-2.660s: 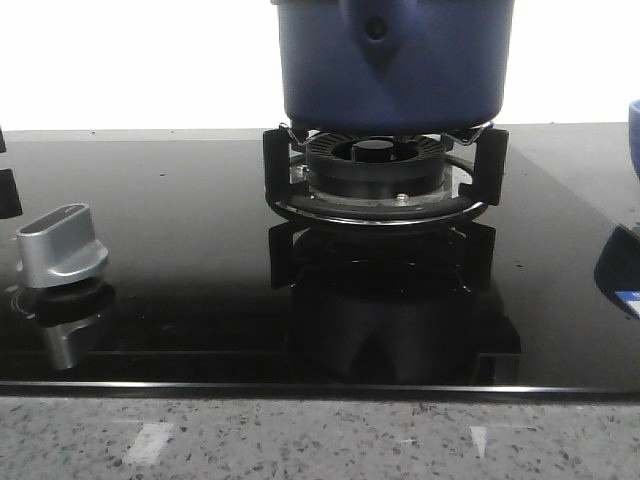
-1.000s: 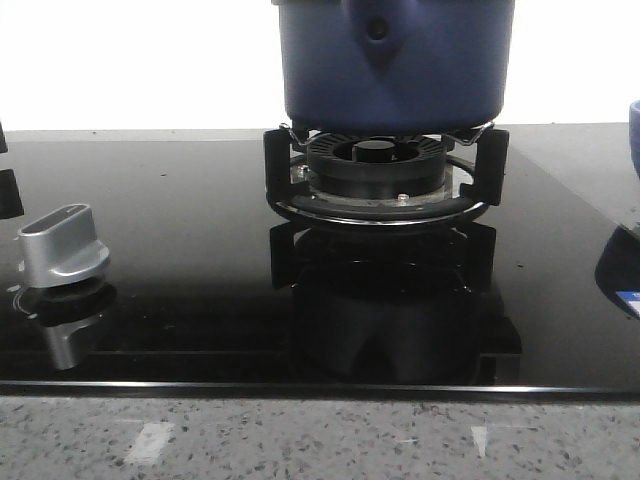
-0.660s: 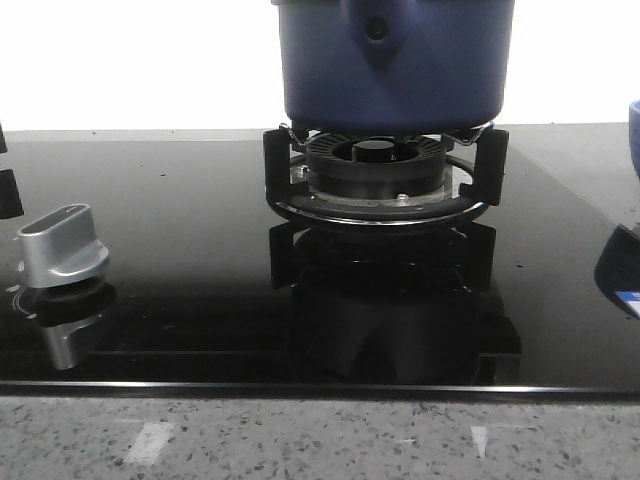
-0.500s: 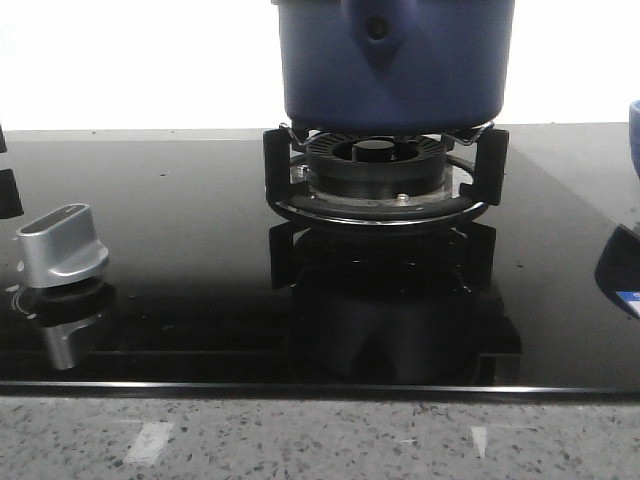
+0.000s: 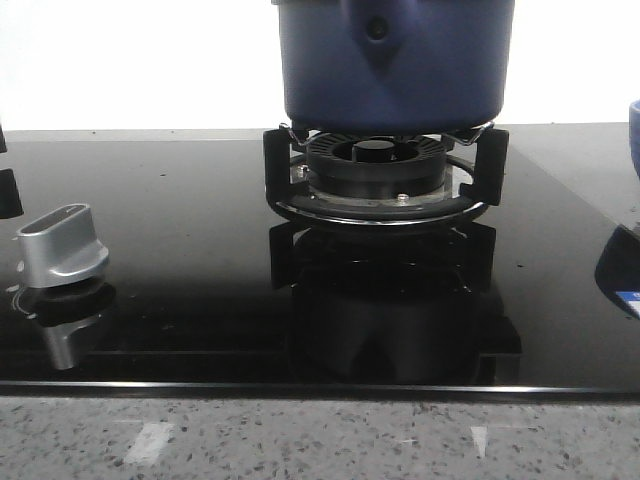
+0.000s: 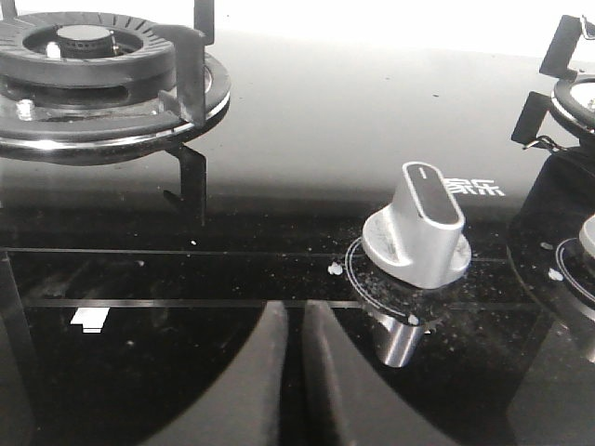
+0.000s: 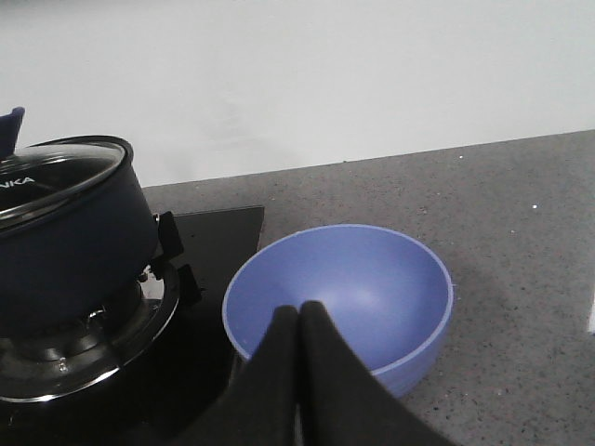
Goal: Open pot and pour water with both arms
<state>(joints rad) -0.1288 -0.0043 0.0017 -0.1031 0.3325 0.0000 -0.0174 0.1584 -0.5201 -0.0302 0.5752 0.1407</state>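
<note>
Nearest, the left claw (image 6: 290, 372) hangs low over the front edge of the stove top (image 5: 180, 200), fingers together on nothing, just beside a silver knob (image 6: 416, 232); the right claw (image 7: 297, 372) is likewise pressed together, empty, before the blue bowl (image 7: 372, 279) on the worktop (image 7: 502, 186) beside the stove's right edge; farther back the pot (image 5: 392, 60) sits on its burner (image 5: 376, 170), lid (image 7: 56, 177) on; that fits either stage, lid never lifted or replaced after pouring.

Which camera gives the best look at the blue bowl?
The right wrist view: the bowl shows almost whole, empty, on the counter beside the stove. The front view catches just a sliver of its side at the frame's edge.
</note>
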